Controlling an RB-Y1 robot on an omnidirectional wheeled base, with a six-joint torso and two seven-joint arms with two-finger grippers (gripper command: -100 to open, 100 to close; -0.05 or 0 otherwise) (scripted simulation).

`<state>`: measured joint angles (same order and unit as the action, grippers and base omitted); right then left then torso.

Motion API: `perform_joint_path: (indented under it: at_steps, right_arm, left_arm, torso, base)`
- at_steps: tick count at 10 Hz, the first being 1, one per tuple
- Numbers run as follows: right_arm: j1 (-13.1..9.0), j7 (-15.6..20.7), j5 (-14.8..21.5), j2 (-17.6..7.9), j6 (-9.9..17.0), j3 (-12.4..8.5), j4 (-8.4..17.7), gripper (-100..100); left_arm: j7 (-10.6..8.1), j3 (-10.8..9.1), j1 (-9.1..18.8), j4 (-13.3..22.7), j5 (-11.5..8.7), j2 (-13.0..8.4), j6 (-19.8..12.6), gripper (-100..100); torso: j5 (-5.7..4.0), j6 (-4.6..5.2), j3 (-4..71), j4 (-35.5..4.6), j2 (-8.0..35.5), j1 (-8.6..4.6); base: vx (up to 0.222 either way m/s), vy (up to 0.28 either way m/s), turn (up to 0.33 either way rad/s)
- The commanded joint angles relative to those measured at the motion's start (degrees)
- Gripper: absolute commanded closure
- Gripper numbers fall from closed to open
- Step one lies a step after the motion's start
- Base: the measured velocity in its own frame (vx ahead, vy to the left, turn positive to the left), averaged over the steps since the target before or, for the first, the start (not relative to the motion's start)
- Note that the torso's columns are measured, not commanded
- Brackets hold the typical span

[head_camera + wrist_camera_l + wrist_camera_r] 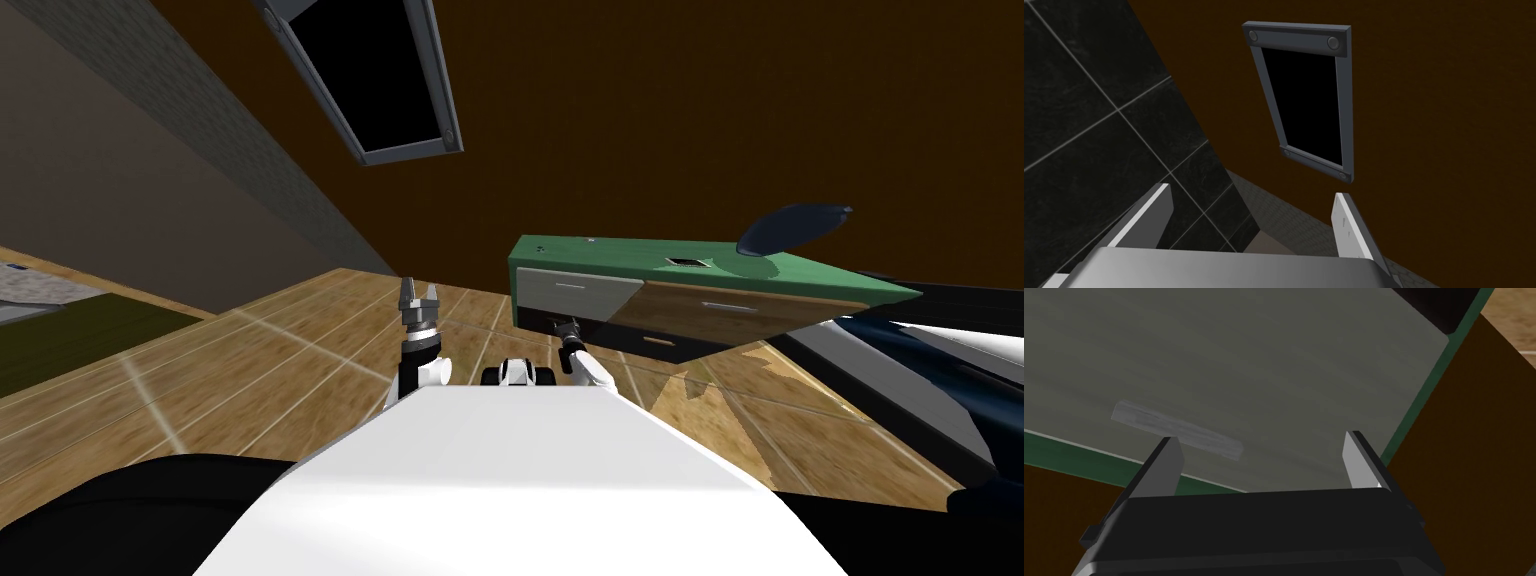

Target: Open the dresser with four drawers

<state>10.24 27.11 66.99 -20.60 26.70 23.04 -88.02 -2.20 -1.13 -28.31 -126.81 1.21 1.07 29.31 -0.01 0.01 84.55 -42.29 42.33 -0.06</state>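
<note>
Right pincer (1260,436), blades apart, faces a flat grey drawer front (1249,363) edged in green; its slim grey bar handle (1176,430), just ahead by one blade, looks rigid: grip there. Left pincer (1251,190) apart.

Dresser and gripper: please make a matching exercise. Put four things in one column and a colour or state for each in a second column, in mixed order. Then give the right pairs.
Column one:
1. dresser top
2. drawer front
3. right gripper
4. floor

Column two:
A. open, facing the bar handle
B. brown tiles
C. green
D. grey

Pairs: 1-C, 2-D, 3-A, 4-B
</note>
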Motion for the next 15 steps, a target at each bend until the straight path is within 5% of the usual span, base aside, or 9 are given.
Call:
perform_joint_path:
  at_steps: [1, 15]
  right_arm:
    - [-3.1, 2.0, 4.3, -0.9, 3.8, 1.8, 4.0, -100]
    - [-16.1, 9.5, 22.4, -7.3, 17.5, 8.8, 18.7, -100]
  left_arm:
    - [0.00, 0.00, 0.0, 0.0, 0.0, 0.0, 0.0, 0]
    - [0.00, 0.00, 0.0, 0.0, 0.0, 0.0, 0.0, 0]
  torso:
    - [-0.01, -0.01, 0.0, 0.0, 0.0, -0.01]
    - [0.02, -0.01, 0.0, 0.0, 0.0, 0.08]
  base:
    - [0.078, 0.018, 0.050]
    - [0.071, -0.002, 0.040]
